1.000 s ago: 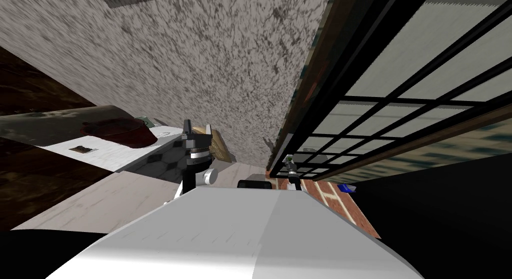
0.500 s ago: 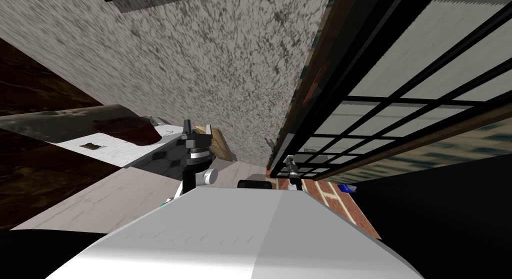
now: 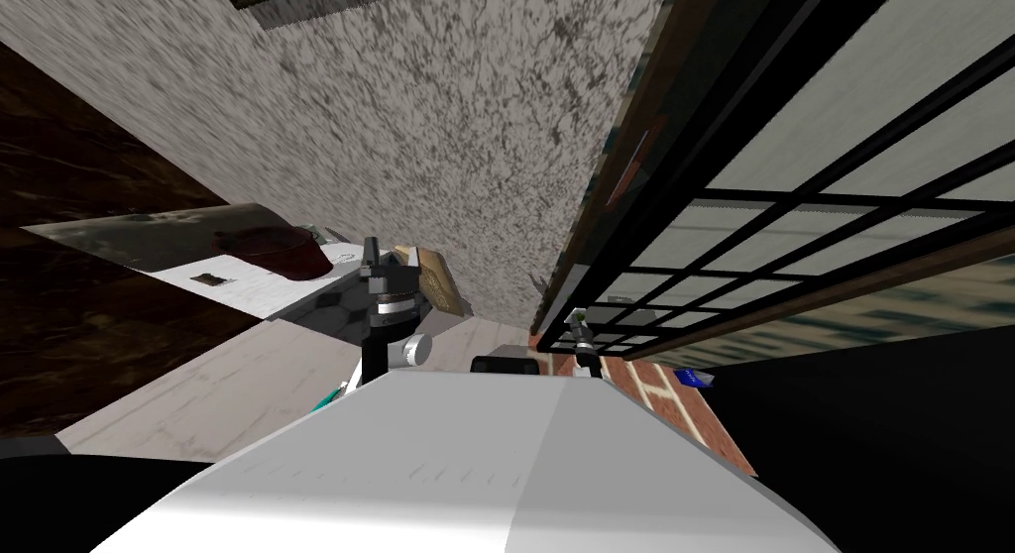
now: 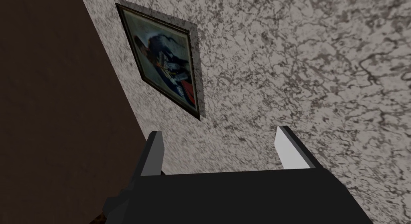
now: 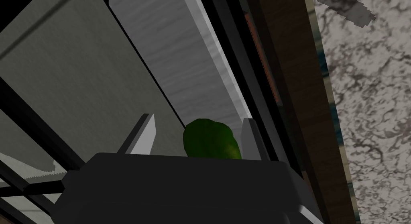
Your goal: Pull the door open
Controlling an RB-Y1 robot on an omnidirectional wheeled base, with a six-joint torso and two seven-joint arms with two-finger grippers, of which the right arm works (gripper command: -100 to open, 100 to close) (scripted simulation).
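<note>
A speckled grey wall (image 3: 426,131) is rising ahead, and a framed picture (image 4: 164,61) is hanging on it. A dark brown surface (image 4: 52,93) is meeting the wall's edge beside the picture. Below the wall a pale plank floor (image 3: 198,398) is spreading out, a white counter (image 3: 248,289) is carrying a dark red round thing (image 3: 273,250), and red brick paving (image 3: 664,398) is running from the wall's corner toward a black area (image 3: 872,428)
</note>
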